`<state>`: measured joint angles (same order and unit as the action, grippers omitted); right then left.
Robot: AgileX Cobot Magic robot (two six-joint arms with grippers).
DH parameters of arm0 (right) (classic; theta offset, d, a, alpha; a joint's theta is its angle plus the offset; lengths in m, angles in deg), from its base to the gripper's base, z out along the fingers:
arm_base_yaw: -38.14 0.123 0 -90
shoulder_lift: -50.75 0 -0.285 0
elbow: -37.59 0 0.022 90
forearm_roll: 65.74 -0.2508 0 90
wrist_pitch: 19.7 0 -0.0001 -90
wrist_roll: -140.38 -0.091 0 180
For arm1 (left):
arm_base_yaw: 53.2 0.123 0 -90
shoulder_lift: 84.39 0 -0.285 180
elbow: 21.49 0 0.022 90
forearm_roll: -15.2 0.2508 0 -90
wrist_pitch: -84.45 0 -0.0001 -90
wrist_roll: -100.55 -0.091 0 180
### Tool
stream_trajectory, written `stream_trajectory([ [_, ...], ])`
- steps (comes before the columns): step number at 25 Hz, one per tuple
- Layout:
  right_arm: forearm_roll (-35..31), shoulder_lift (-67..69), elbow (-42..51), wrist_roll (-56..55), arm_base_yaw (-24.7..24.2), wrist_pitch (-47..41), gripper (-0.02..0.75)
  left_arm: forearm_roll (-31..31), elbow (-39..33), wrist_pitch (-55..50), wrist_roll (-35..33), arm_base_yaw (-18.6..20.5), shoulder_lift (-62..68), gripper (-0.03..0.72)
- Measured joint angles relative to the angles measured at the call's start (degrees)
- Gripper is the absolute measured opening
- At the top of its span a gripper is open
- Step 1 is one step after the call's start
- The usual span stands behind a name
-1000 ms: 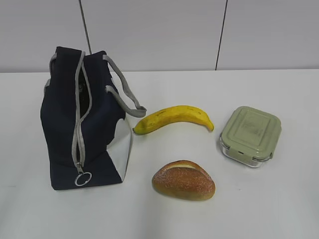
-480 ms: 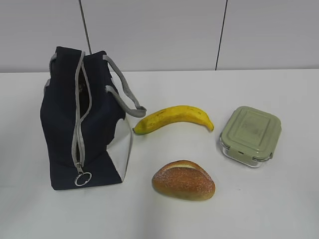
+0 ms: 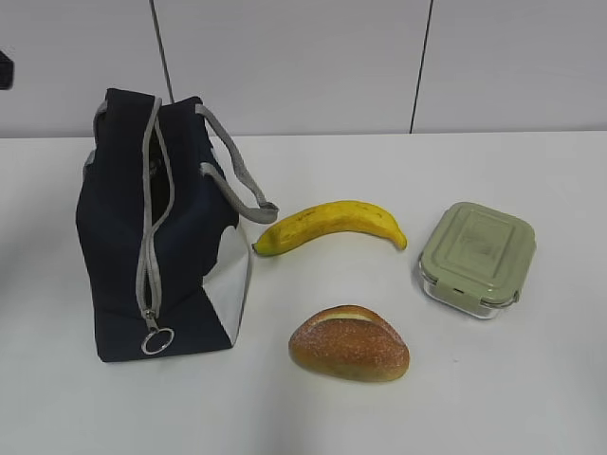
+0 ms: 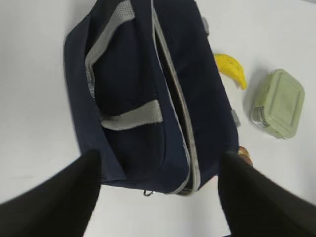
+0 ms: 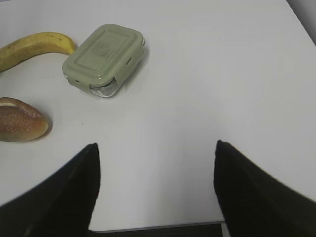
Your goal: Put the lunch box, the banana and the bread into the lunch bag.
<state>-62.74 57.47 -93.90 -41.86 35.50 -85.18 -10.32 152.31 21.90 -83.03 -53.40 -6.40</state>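
Observation:
The navy lunch bag [image 3: 161, 237] stands at the left of the table, its grey zipper [image 3: 152, 218] parted near the top. To its right lie the yellow banana [image 3: 332, 225], the green-lidded lunch box [image 3: 477, 258] and, nearer the front, the bread [image 3: 349, 343]. My left gripper [image 4: 159, 155] hovers open high to the left of the lunch bag [image 4: 143, 94], holding nothing. My right gripper [image 5: 155, 144] is open over bare table, near the front edge. The lunch box [image 5: 103, 52], banana [image 5: 34, 47] and bread [image 5: 19, 126] lie ahead of it to the left.
The white table [image 3: 531, 398] ends in a front edge [image 5: 158, 227] just below my right gripper. A grey panelled wall [image 3: 303, 57] stands behind. A small dark part [image 3: 5, 68] shows at the left border of the exterior view.
A small dark part has come into the exterior view at its upper left border. The bag, banana, bread and lunch box have not moved.

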Motion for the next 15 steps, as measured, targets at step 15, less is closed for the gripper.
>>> stream_trajectory([
  [15, 0.0, 0.0, 0.0, 0.0, 0.0, 0.0, 0.53, -1.1, 14.3, 1.1, 0.0, -3.3, 26.7, 0.497],
])
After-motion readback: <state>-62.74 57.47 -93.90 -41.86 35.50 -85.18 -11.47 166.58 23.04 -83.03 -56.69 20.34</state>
